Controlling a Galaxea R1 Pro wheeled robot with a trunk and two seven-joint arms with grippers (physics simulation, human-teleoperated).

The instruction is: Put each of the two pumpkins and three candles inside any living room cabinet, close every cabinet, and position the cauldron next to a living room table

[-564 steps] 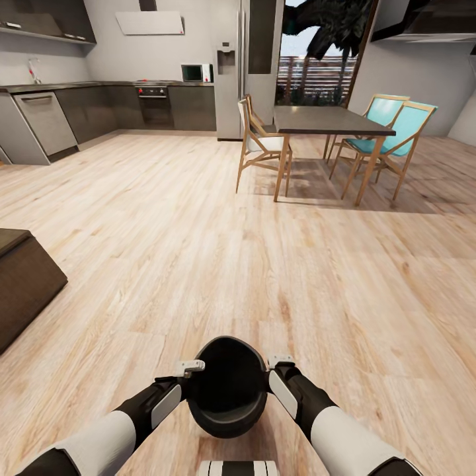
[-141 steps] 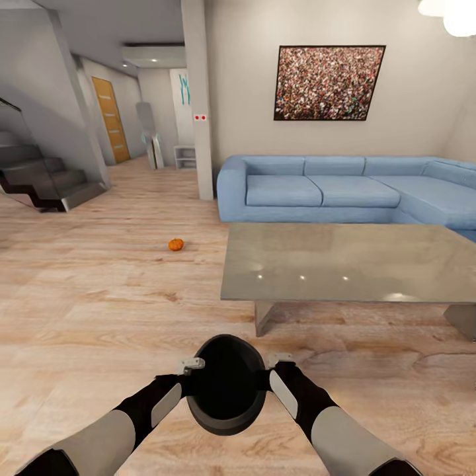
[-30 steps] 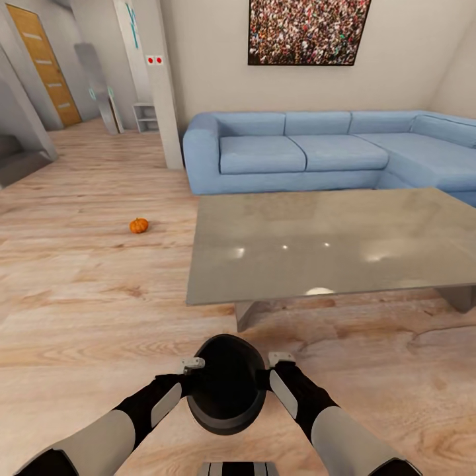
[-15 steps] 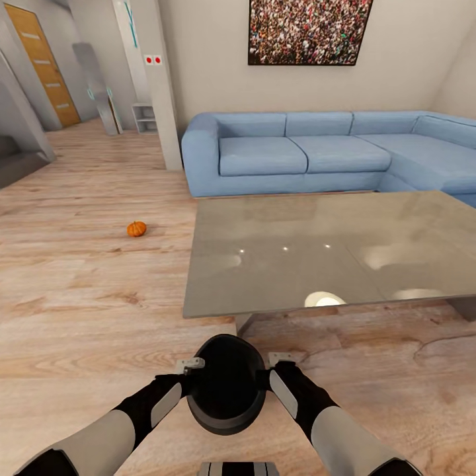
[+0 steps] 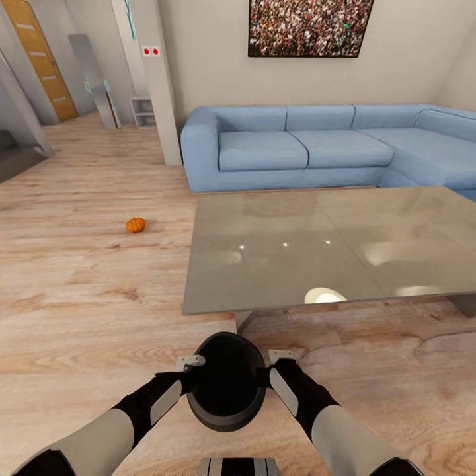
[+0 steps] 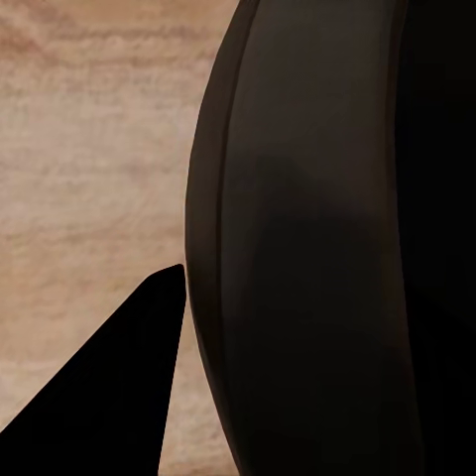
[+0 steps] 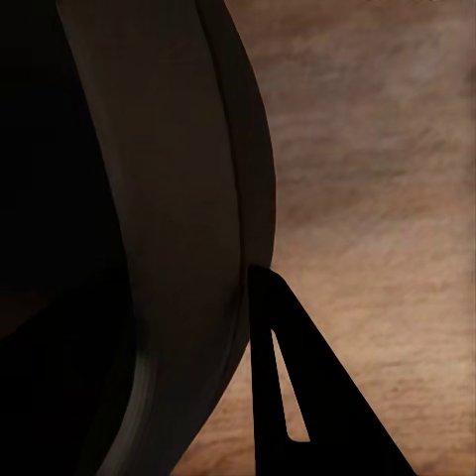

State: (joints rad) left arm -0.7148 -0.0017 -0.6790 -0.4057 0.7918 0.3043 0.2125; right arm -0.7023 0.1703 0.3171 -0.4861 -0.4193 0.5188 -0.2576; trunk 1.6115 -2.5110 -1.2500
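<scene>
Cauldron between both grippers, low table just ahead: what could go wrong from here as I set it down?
1. The cauldron is held from either side, by the left gripper and the right gripper; if one lets go first, it may tip or roll.
2. The grey table has an edge close ahead; driving further could knock the cauldron against it.
3. The pumpkin lies loose on the floor to the left; a wide turn might hit it.

cauldron [image 5: 227, 390] between both arms, just before the coffee table [image 5: 330, 248]; sofa [image 5: 317, 149] behind the table; pumpkin [image 5: 135, 225] on the floor [image 5: 79, 291], left of it
</scene>
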